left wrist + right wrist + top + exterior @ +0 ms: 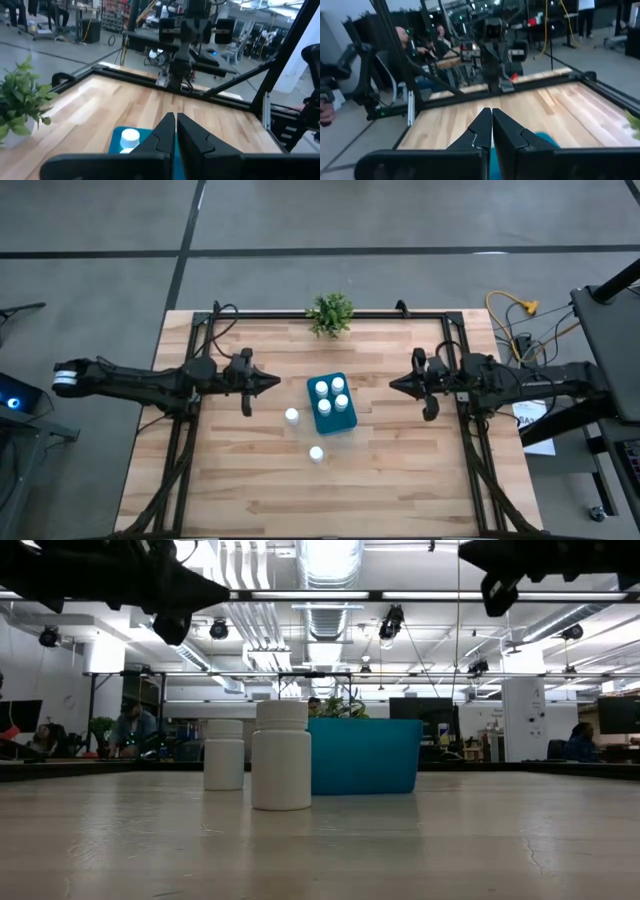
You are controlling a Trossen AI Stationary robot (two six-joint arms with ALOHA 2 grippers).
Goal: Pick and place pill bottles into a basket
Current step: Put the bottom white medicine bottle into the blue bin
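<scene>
Holding four pill bottles (pixel 322 389), basket (pixel 331 426), two bottles (pixel 292 417) outside

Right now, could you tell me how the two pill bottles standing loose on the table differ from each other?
The bottle beside the basket stands close to the blue basket's left wall; the other bottle stands apart, off its near end. In the low view the second bottle looks bigger and sits nearer the camera than the first. Both are white, capped, upright and outside the basket.
</scene>
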